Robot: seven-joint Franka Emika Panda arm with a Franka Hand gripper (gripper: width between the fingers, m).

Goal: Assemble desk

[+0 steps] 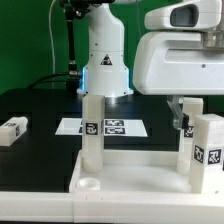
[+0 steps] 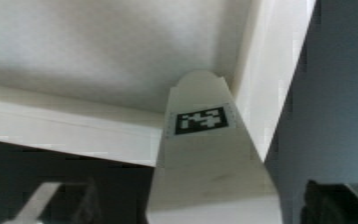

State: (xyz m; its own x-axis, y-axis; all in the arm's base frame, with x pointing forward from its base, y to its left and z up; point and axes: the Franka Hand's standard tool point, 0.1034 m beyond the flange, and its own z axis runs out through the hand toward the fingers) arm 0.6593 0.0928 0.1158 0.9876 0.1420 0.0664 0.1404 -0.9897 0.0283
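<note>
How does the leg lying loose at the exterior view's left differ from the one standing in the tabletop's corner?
The loose leg lies on its side on the black table, apart from the tabletop; the standing leg is upright on the tabletop. The loose leg appears unattached, while the standing one seems set at a corner. Both are white with black-and-white tags.

A white square leg [image 2: 208,150] fills the middle of the wrist view, with a black-and-white tag [image 2: 201,121] on the face turned to the camera. Beyond it lies the desk's white rimmed panel [image 2: 87,50]; the leg's far end is at that panel's rim. The end effector [image 2: 202,205] has one finger on each side of the leg, and whether they touch it cannot be told.
</note>
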